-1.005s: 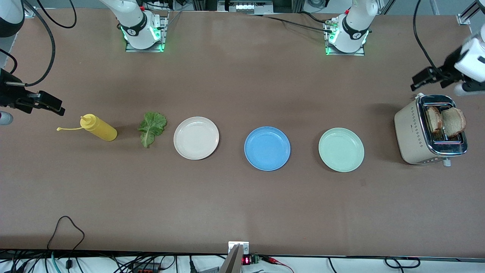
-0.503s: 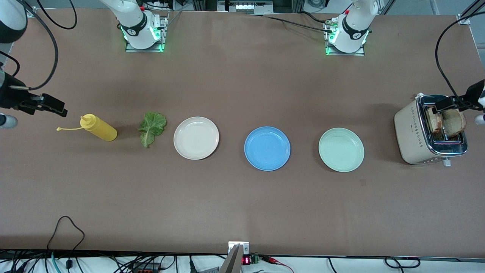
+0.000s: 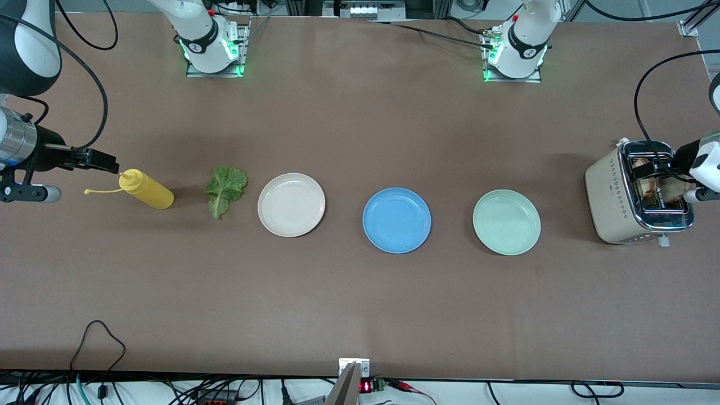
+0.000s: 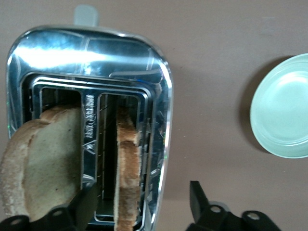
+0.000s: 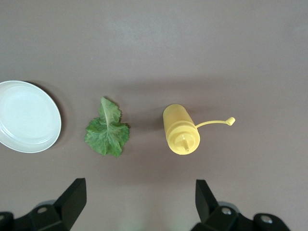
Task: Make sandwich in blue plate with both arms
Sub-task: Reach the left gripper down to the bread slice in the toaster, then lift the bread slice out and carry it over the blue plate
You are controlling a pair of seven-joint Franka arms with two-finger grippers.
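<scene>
The left gripper hung over the toaster at the left arm's end of the worktop, its fingers spread wide apart, as the left wrist view showed. Two toast slices stood in the slots, one upright, the other leaning out over the slot's edge. One finger sat close against the leaning slice; whether it touched could not be told.

The right gripper hovered over the worktop at the right arm's end, just beside the nozzle of the yellow squeeze bottle, which stood upright. Its fingers stood wide apart with nothing between them.

The lettuce leaf lay flat between the bottle and the cream-white plate, apart from both. The blue plate sat bare in the middle of the row, with the mint-green plate between it and the toaster. Gaps of bare worktop separated all three plates, and a broad open strip ran along the edge nearest the front camera.
</scene>
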